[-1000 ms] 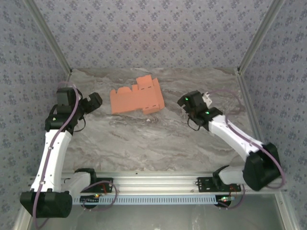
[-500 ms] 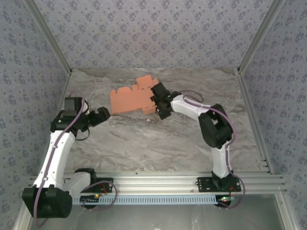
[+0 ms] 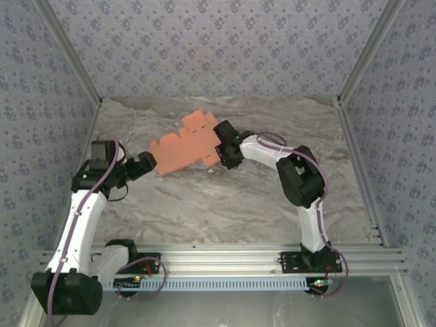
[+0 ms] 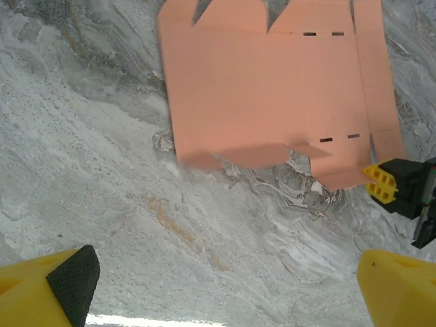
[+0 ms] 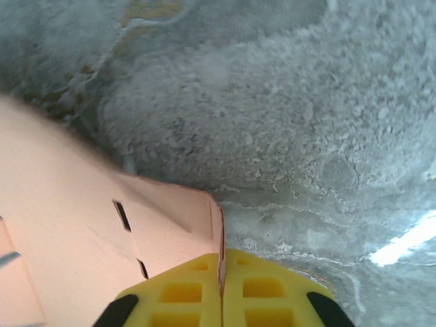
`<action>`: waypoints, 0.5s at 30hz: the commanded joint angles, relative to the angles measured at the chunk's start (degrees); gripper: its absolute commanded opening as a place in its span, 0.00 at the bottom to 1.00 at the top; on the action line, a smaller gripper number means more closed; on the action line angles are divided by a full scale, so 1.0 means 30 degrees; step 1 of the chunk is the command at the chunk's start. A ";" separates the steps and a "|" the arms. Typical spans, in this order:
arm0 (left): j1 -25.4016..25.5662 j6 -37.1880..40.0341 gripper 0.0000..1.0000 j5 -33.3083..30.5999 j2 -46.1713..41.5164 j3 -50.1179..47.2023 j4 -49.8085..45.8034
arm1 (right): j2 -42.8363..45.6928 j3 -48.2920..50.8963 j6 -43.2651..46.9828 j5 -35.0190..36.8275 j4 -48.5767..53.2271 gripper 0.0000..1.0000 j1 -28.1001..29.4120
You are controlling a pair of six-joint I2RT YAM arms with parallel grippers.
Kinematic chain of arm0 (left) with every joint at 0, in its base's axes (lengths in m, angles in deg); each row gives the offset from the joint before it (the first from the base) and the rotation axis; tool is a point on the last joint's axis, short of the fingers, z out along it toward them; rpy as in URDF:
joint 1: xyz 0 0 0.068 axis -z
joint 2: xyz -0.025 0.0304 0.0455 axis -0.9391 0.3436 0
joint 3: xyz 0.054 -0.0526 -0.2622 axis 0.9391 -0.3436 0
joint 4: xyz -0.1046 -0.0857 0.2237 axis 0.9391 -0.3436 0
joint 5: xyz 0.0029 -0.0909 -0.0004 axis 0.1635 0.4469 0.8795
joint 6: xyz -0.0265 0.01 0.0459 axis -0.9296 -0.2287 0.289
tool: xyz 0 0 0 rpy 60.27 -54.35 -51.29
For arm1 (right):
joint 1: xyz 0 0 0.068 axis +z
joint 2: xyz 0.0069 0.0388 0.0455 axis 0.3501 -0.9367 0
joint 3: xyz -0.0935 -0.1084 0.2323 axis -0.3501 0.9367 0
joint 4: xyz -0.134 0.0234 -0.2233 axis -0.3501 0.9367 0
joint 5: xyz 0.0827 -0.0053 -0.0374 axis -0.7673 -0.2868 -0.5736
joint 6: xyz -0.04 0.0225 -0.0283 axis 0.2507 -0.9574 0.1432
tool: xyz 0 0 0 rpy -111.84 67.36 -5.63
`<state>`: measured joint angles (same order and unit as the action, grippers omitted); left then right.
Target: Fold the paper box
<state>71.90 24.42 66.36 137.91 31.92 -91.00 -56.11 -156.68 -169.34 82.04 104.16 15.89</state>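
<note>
The paper box (image 3: 184, 144) is a flat orange die-cut sheet with tabs and slots, lying slanted at the back middle of the marble table. My right gripper (image 3: 219, 154) is shut on the sheet's right edge; in the right wrist view the yellow fingertips (image 5: 184, 293) pinch the thin card (image 5: 75, 231) between them, gripper midpoint (image 5: 221, 262). My left gripper (image 3: 146, 163) sits just off the sheet's lower left corner, open and holding nothing. In the left wrist view its gripper (image 4: 225, 300) hovers over bare table, with the sheet (image 4: 272, 88) ahead and the right gripper (image 4: 392, 185) at the sheet's corner.
The grey marble table (image 3: 225, 197) is walled by patterned panels on three sides. An aluminium rail (image 3: 225, 259) carrying the arm bases runs along the near edge. Open table surface lies between the sheet and the rail.
My right arm swung left to the sheet, closed on its right edge and turned it. My left gripper crept right toward the sheet's lower left corner.
</note>
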 commanded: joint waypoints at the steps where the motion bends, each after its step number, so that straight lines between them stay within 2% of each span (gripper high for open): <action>1: 0.0095 -0.0410 0.99 0.0570 -0.0131 0.0041 0.0569 | 0.1528 0.0436 0.2790 0.0196 0.0948 0.00 -0.0569; 3: 0.0173 -0.0424 0.99 0.1067 -0.0171 0.0278 0.0870 | 0.2071 -0.0038 0.5827 -0.0184 0.1662 0.00 -0.1029; 5: 0.0168 -0.0544 0.99 0.2394 -0.0234 0.0243 0.2088 | 0.2122 -0.1845 0.9248 0.0707 0.4810 0.00 -0.1336; 7: 0.0163 -0.1380 0.99 0.3264 -0.0323 -0.0263 0.3446 | 0.2337 -0.2656 1.2991 0.1122 0.5845 0.00 -0.1433; 11: 0.0368 -0.3419 0.99 0.3770 -0.0287 -0.1318 0.6167 | 0.4120 -0.1466 1.8972 0.1444 0.5524 0.00 -0.1475; 15: 0.0936 -0.2402 0.99 0.4664 0.0586 -0.1641 0.7495 | 0.6064 -0.0142 2.4285 0.1995 0.6097 0.00 -0.1645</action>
<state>73.41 17.14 76.72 138.37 27.31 -74.63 -42.04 -159.44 -114.46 85.43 117.91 11.10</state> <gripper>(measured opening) 0.993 0.052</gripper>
